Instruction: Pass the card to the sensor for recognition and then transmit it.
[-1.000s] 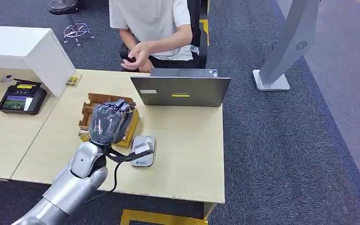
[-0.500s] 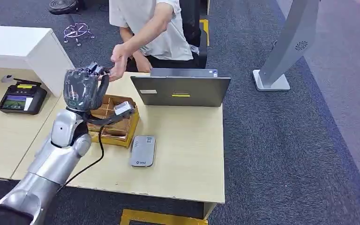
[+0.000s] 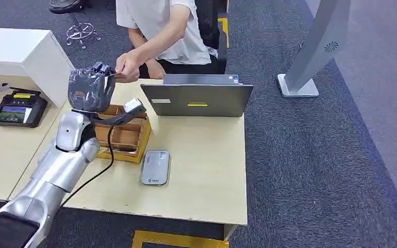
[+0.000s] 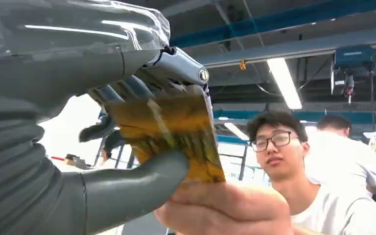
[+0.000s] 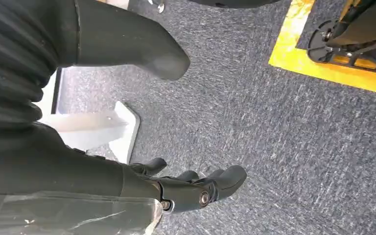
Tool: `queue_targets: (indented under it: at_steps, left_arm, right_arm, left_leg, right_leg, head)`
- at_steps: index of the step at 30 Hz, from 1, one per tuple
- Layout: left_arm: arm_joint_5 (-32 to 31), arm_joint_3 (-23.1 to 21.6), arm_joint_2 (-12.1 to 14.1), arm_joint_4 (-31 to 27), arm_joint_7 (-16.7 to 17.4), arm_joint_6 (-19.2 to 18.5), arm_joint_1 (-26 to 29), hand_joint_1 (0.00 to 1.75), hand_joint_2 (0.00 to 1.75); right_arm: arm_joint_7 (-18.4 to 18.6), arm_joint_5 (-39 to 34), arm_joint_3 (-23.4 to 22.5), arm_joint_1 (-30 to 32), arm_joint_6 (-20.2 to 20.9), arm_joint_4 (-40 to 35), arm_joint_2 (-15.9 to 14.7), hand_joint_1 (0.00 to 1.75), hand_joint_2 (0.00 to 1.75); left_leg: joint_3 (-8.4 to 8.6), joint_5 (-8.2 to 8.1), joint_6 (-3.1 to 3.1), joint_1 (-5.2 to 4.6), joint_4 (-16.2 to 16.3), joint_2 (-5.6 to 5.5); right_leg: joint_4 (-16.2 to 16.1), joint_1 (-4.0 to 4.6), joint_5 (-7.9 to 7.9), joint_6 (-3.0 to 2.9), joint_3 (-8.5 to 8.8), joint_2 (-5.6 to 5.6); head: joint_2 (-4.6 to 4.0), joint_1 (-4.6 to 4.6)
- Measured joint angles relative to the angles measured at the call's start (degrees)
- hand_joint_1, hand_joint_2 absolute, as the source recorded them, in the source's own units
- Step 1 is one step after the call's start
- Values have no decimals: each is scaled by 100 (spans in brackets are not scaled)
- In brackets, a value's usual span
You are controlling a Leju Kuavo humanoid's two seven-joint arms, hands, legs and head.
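card now also gripped by person's hand

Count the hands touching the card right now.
2: the robot's left hand pinches the card with its thumb and fingers, and the person's hand grips its other end.

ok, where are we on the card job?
Scan can't be confirmed from this moment; the sensor lies bare on the table. In hand: left hand grips the card while the person's hand takes its edge. Left: release.
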Motion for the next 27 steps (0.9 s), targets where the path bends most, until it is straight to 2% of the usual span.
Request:
queue_targets:
  at_steps: [4, 11, 17, 27]
  left_arm:
    - [231, -2, -192, 78, 0, -302, -257, 0, 175]
    - [474, -4, -380, 96, -33, -264, -400, 0, 175]
    - [533, -17, -398, -13, -55, -306, -365, 0, 175]
    - [723, -68, -352, -614, -92, -494, -52, 0, 175]
  right_arm:
    - [20, 81, 4, -31, 7, 0, 0, 0, 175]
    - [39, 111, 2, -34, 7, 0, 9, 0, 175]
    - [20, 111, 2, -31, 7, 0, 9, 0, 175]
    - [-48, 76, -9, 13, -11, 0, 9, 0, 175]
  left_leg:
    - [-10, -3, 4, 0, 0, -24]
    - [1, 0, 2, -1, 0, -15]
    - [3, 5, 0, -1, 0, -17]
    - [2, 4, 0, -1, 0, -18]
  right_leg:
    - [-2, 0, -9, 0, 3, -23]
    - [0, -1, -3, -3, 9, -19]
    - [6, -1, -2, -4, 10, -19]
    - [6, -1, -3, -5, 10, -20]
  head:
    - [0, 2]
    - [0, 4]
    - [0, 2]
    - [0, 2]
